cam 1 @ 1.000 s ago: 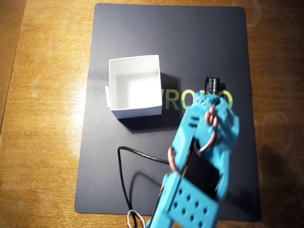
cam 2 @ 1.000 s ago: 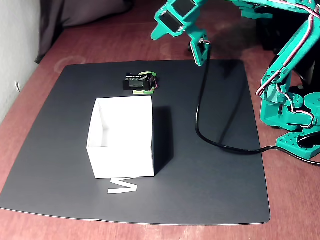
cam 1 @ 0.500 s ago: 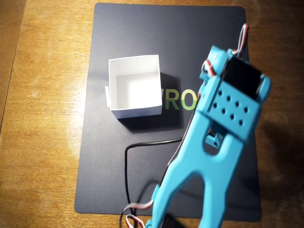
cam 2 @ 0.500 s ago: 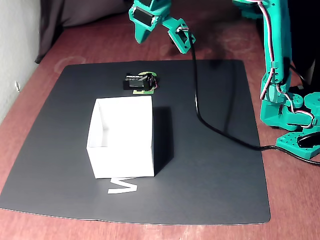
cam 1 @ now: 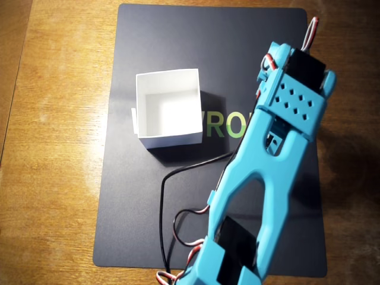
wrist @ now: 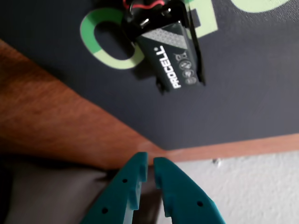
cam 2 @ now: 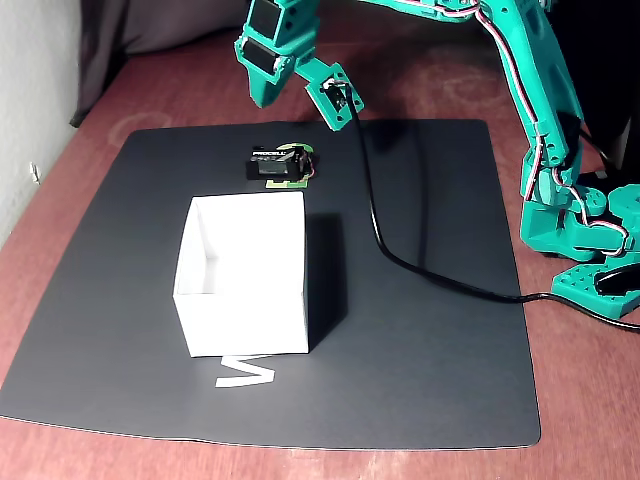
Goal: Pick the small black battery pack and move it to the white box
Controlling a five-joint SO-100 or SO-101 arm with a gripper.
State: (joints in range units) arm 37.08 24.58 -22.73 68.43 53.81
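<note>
1. The battery pack (cam 2: 277,164) lies on the black mat (cam 2: 430,380), upper middle of the fixed view, just behind the white box (cam 2: 243,272).
2. A black cable (cam 2: 385,250) trails across the mat.
3. The arm (cam 2: 530,90) reaches over; the gripper (wrist: 150,173) hangs above the pack, nearly closed, holding nothing.

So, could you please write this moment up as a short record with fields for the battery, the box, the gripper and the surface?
battery: small black rectangular battery pack with white PROCELL lettering, red wire at one end, lying on the mat, outside the box
box: square white card box, open top, nothing seen inside
gripper: teal two-finger gripper, nearly closed, empty, above the mat's far edge
surface: dark mat on a wooden table
cable: black cable trailing across the mat
</note>
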